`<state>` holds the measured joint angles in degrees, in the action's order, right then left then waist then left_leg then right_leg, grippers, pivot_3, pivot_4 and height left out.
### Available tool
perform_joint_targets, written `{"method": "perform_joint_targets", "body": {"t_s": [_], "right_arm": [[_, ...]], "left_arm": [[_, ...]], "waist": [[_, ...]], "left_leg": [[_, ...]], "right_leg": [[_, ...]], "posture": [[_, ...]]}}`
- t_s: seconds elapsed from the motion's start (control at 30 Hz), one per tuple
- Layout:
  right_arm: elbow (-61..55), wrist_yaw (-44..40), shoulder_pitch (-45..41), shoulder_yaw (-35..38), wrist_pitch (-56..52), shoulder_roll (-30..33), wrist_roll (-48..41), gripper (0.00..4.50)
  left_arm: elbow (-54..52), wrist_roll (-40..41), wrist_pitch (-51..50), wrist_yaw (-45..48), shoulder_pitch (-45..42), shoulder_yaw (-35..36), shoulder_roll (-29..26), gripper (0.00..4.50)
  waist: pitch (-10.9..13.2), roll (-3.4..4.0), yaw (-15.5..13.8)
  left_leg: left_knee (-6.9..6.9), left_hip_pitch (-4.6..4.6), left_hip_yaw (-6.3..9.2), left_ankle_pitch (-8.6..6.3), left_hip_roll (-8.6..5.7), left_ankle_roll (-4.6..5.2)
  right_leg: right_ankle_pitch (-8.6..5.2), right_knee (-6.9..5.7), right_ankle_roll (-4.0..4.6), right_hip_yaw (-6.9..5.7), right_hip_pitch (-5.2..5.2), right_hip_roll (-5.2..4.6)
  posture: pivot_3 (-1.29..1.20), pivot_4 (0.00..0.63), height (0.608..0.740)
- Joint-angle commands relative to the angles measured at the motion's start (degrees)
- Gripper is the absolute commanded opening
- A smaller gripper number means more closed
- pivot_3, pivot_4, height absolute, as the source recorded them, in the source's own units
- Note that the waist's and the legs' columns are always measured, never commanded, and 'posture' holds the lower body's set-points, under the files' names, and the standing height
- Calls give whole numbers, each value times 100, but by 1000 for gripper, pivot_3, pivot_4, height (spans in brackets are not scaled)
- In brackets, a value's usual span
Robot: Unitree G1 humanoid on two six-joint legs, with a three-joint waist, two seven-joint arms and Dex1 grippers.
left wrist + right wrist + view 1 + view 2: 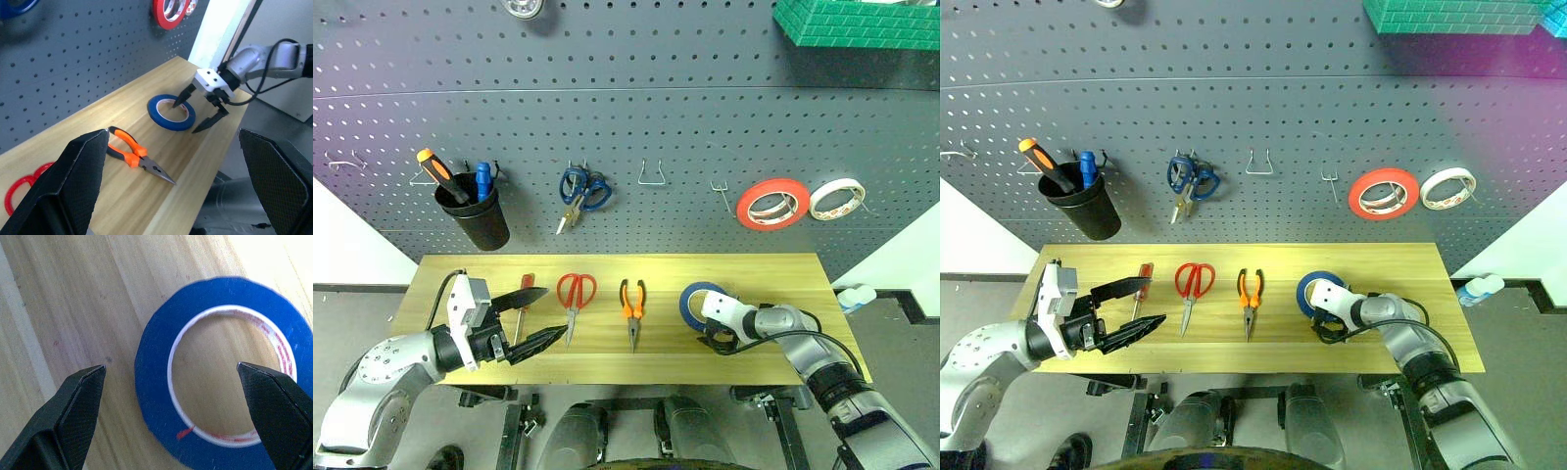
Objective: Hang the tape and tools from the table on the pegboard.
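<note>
While the right gripper (201,110) hangs over the blue tape roll (222,367), its jaws are spread wide and empty: one finger points into the roll's open centre, the other stands outside the rim on the table's (783,284) near side. Whether either fingertip touches the roll I cannot tell. The right wrist view shows bare wood inside the ring and red print on its white inner liner.

Out to that gripper's left lie the orange-and-black pliers (631,308), then the red-handled scissors (575,299), nothing standing between them and the tape.

Over at the left gripper (540,317), jaws likewise wide apart and holding nothing, raised above the table's near left part, with the red-handled screwdriver (523,302) partly hidden behind its fingers.

Beyond everything, the pegboard (626,117) carries blue-handled scissors (581,192), a black cup (475,215), a red-orange roll (771,204) and a white roll (836,199).
</note>
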<state>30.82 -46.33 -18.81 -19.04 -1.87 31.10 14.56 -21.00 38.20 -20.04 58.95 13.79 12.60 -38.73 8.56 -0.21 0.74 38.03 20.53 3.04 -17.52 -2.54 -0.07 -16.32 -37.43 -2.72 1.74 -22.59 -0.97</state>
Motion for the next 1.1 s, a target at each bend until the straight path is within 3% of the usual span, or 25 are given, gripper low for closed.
{"method": "perform_joint_targets", "body": {"t_s": [0.03, 0.43, 0.53, 0.87, 1.1], "right_arm": [[118, -40, -172, -52, 175, -45, 29, 4500], [323, -170, -188, -308, 224, 93, 337, 4500], [373, -190, -187, -340, 180, 135, 389, 3927], [378, -53, -357, -383, 125, 152, 581, 702], [456, -54, -416, -348, 212, 120, 560, 662]], "left_arm": [[-333, 194, -110, -16, 48, 238, -112, 4425], [-330, 140, -3, 51, 284, 293, -78, 4425], [-267, 97, 54, 82, 281, 258, -49, 4500], [31, -33, 299, 300, 267, 303, -61, 4500], [155, -68, 411, 333, 252, 276, -12, 4500]], "waist": [[4, -1, -6], [19, 4, -9], [19, 4, -14], [20, 3, -11], [19, 3, -13]], "left_leg": [[0, 0, 0, 0, 0, 0], [-6, 8, 0, 0, 0, 0], [-6, 7, 0, 0, 0, 0], [-6, 7, 0, 0, 0, 0], [-6, 12, 0, 0, 0, 0]], "right_leg": [[0, 0, 1, 0, 0, 0], [-8, 11, 14, -1, -3, -2], [-9, 14, 15, 0, -1, -3], [-9, 22, 17, 0, 3, -5], [-8, 23, 15, -1, -2, -5]], "posture": [[19, 141, 734], [25, 146, 734], [25, 145, 734], [29, 138, 734], [26, 121, 734]]}}
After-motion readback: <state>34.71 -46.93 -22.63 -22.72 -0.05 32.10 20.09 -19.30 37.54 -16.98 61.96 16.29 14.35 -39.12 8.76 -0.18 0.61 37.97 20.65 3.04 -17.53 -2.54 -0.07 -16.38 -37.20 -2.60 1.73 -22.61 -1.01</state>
